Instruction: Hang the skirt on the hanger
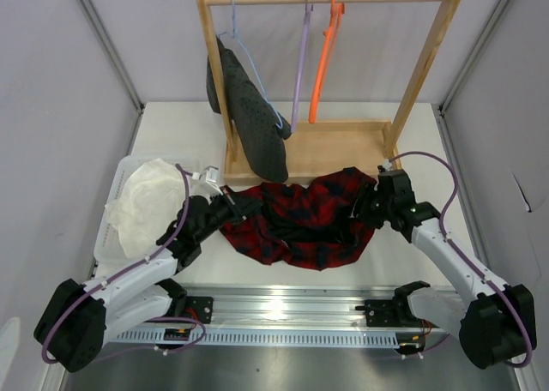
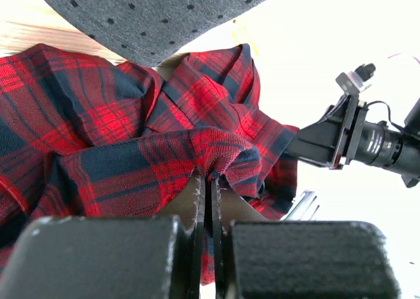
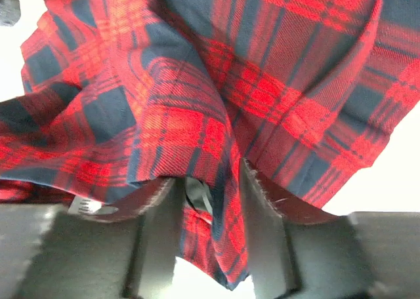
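The red-and-black plaid skirt [image 1: 300,221] lies bunched on the table in front of the rack. My left gripper [image 1: 249,206] is at its left edge. In the left wrist view the left gripper [image 2: 209,176] is shut on a raised fold of the skirt [image 2: 131,128]. My right gripper [image 1: 365,207] is at the skirt's right edge. In the right wrist view the right gripper [image 3: 207,179] has its jaws apart, and loose skirt cloth [image 3: 197,82] drapes over and between them. The lilac hanger [image 1: 300,74] hangs empty on the rack's rail.
A wooden rack [image 1: 420,74] stands at the back. It carries an orange hanger [image 1: 324,61] and a light blue hanger with a dark grey dotted garment [image 1: 253,117]. A white cloth [image 1: 150,204] lies in a tray at the left.
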